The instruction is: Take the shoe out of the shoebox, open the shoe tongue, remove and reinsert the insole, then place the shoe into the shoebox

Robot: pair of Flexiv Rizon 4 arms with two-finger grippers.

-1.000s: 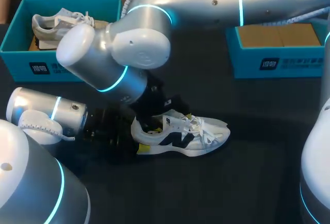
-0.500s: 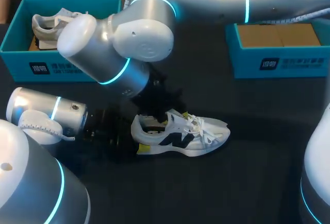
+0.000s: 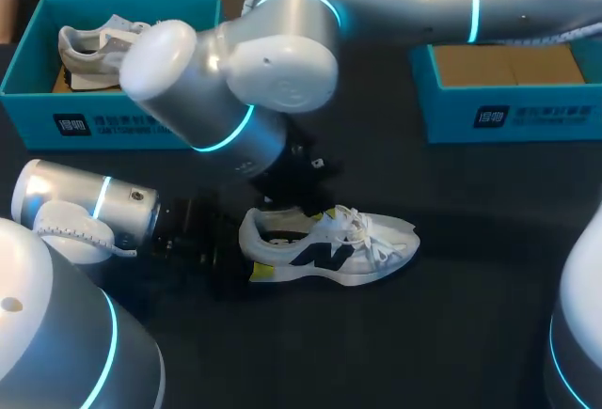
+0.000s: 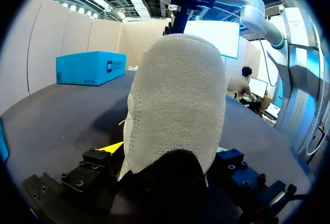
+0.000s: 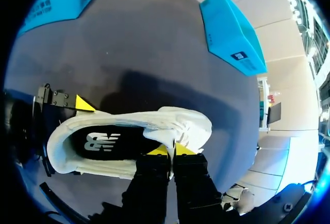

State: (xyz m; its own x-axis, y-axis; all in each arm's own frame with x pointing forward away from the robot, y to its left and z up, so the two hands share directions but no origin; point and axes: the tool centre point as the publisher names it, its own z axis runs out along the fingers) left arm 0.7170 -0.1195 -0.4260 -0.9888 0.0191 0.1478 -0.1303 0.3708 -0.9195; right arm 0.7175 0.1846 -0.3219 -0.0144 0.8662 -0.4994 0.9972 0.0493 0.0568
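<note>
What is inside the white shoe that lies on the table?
A dark insole with a white logo lies in the shoe. Its front is hidden under the tongue and right gripper.

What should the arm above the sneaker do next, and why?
Probably keep the right gripper closed on the tongue and pull it toward the toe to open the shoe: the left gripper holds the heel, and the insole lies partly hidden inside.

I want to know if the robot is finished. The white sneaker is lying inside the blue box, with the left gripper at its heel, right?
Not quite. The white sneaker is not inside a box. It lies on its sole on the black table, as the head view shows. The rest is right: the left gripper is at its heel.
</note>
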